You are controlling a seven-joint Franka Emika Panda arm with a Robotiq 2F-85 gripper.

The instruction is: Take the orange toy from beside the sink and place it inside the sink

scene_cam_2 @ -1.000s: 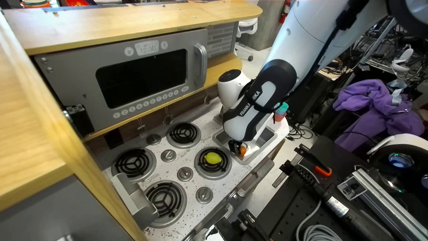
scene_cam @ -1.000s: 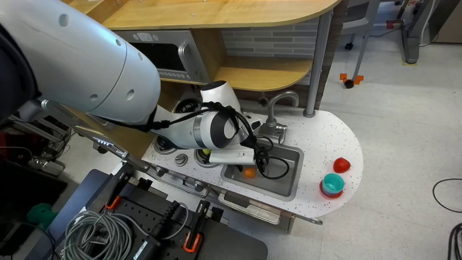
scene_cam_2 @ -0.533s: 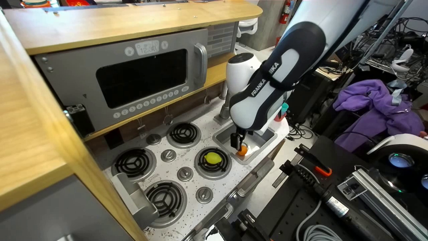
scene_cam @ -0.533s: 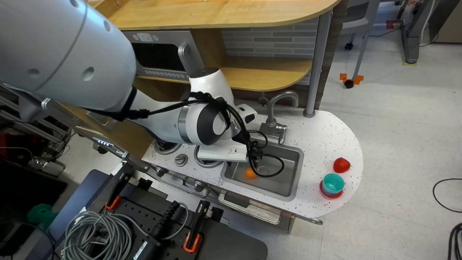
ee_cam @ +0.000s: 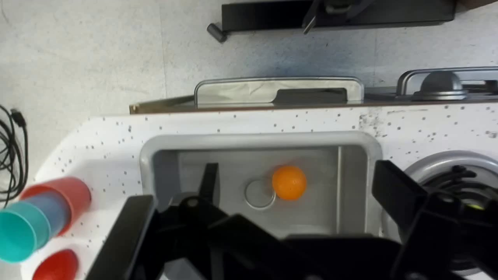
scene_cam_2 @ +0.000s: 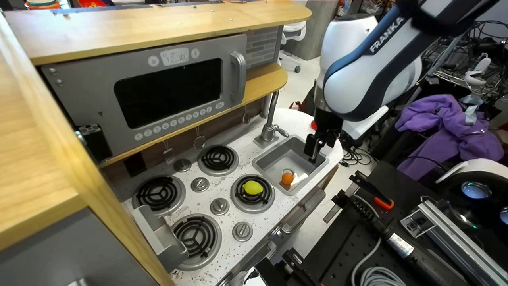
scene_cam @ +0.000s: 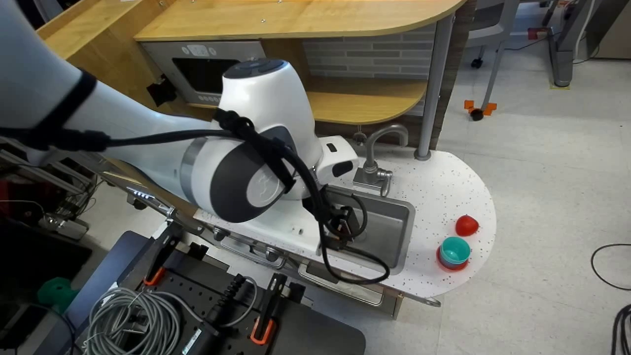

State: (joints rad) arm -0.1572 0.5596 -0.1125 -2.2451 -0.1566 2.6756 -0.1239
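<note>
Beneath the pincer [ee_cam: 261, 194] spreads the speckled white counter [scene_cam: 434, 182], with the arm [scene_cam: 157, 160] hanging over it and the pincer's fingers [ee_cam: 397, 194] parted wide. A toy microwave [scene_cam_2: 168, 93] sits well apart from the pincer. Directly below the pincer lies the grey sink [ee_cam: 256, 141]; past one finger comes a burner [scene_cam_2: 254, 208]. The faucet [scene_cam: 369, 170] rises just beside the sink, near the pincer. Past the opposite finger, well apart, stand a stack of cups [scene_cam: 454, 250] and a red toy [scene_cam: 466, 225], while a yellow-green toy [scene_cam_2: 253, 187] rests on the burner. The orange toy [ee_cam: 289, 182] lies on the sink floor below the pincer, apart from the fingers and by the drain [ee_cam: 258, 193]; in an exterior view the pincer and a black cable [scene_cam: 306, 173] stand in the way, hiding it.
</note>
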